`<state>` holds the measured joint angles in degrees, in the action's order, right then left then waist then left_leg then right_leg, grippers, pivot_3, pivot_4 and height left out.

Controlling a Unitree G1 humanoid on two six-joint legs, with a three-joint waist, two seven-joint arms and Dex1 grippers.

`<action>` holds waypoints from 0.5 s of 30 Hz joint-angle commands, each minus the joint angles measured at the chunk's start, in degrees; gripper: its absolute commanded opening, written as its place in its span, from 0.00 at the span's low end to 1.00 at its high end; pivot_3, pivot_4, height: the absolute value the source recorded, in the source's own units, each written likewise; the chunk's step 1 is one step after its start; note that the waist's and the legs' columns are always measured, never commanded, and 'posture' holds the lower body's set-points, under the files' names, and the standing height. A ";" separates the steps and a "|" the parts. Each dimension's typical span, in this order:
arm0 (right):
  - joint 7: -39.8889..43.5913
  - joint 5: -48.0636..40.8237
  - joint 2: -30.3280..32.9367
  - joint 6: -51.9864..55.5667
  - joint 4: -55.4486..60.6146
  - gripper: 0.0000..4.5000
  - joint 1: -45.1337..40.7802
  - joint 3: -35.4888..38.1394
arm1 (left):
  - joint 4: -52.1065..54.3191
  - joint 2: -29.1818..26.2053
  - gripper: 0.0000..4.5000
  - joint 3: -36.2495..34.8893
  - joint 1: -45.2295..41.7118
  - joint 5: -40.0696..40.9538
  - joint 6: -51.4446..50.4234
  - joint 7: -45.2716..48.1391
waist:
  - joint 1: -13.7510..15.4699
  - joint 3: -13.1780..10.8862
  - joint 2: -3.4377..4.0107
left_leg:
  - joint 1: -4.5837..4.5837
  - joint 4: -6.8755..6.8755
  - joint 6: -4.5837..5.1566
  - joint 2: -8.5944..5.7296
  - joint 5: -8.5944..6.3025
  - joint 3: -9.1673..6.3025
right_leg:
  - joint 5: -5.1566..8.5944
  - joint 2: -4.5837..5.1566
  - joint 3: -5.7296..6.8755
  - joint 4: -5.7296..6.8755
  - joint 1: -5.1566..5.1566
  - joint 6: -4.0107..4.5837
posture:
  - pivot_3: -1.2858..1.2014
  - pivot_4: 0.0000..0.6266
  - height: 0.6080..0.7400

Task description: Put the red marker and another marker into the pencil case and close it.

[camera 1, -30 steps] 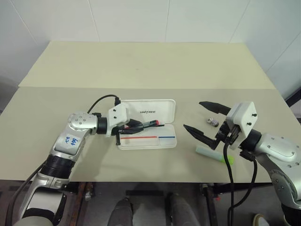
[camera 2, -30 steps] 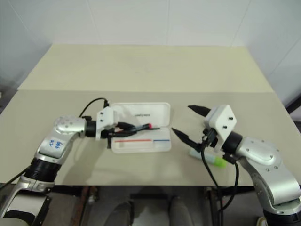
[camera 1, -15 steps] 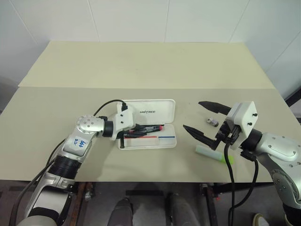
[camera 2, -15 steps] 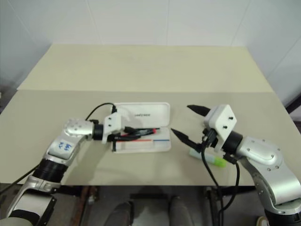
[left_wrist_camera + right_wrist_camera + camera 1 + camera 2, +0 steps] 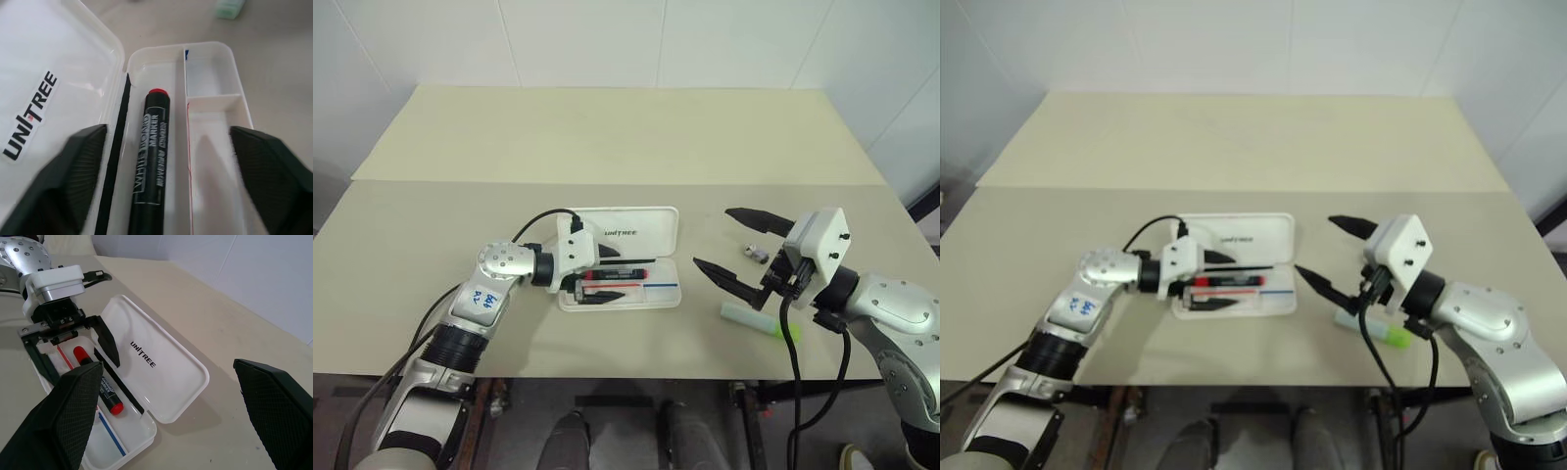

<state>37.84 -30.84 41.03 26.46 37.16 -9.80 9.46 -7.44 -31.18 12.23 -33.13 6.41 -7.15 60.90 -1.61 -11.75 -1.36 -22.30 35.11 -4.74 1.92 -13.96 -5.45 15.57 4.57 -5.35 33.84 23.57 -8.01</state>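
The white pencil case (image 5: 631, 233) lies open in the middle of the table, lid folded back. The red marker (image 5: 617, 275) lies flat in its tray (image 5: 215, 122), black barrel and red end showing in the left wrist view (image 5: 154, 156). My left gripper (image 5: 623, 277) is open, one finger on each side of the marker and not touching it. The other marker, a pale green highlighter (image 5: 759, 321), rests on the table right of the case. My right gripper (image 5: 712, 237) hovers open above and just left of it, holding nothing.
A small grey object (image 5: 754, 253) sits on the table behind the highlighter, under my right gripper. The case's short end compartment (image 5: 210, 73) holds nothing. Bare tabletop (image 5: 607, 137) stretches away behind the case.
My left gripper has opened and let go of the red marker, which now lies in the tray. The right arm has not moved.
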 commanded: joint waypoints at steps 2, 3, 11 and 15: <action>-0.55 -0.14 -0.58 -0.76 1.56 1.00 -0.95 0.29 | 6.03 -0.24 0.99 -3.05 -1.46 5.69 -3.05 2.17 | 0.01 0.00 -0.01 | 0.00 0.00 0.00 0.00 0.00 0.00 | 0.00 0.00 0.00 0.00 0.00 0.00 | 0.52 0.24 1.00; -0.50 -0.13 -0.63 -0.77 1.48 1.00 -1.00 0.29 | 6.73 -0.37 0.99 -3.27 -1.38 6.43 -3.73 2.58 | 0.01 0.00 -0.01 | -0.01 0.00 0.00 0.00 0.00 0.00 | 0.00 0.00 0.00 0.00 0.00 0.00 | 0.52 0.24 1.00; 2.37 -0.03 1.85 -0.84 -1.90 1.00 2.73 4.21 | 17.51 -7.45 0.99 -7.44 2.25 14.70 -12.02 7.43 | -0.04 -0.01 -0.01 | 0.01 -0.01 0.00 0.00 0.00 0.00 | 0.00 0.00 -0.01 0.01 0.00 0.01 | 0.52 0.24 1.00; 7.06 0.02 5.95 -1.08 -3.78 1.00 9.40 8.35 | 21.58 -13.07 0.99 -11.50 5.62 18.08 -14.04 9.72 | -0.03 -0.03 -0.05 | 0.00 -0.02 0.01 0.00 0.00 0.00 | 0.04 0.00 -0.02 0.01 0.00 0.02 | 0.52 0.24 1.00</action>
<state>43.11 -30.76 46.15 26.38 32.97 -0.90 15.62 11.14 -43.38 2.95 -27.62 22.64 -20.83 69.98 -1.63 -11.78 -1.41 -22.29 35.09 -4.74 1.92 -13.97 -5.45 15.61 4.58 -5.37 33.84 23.57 -7.99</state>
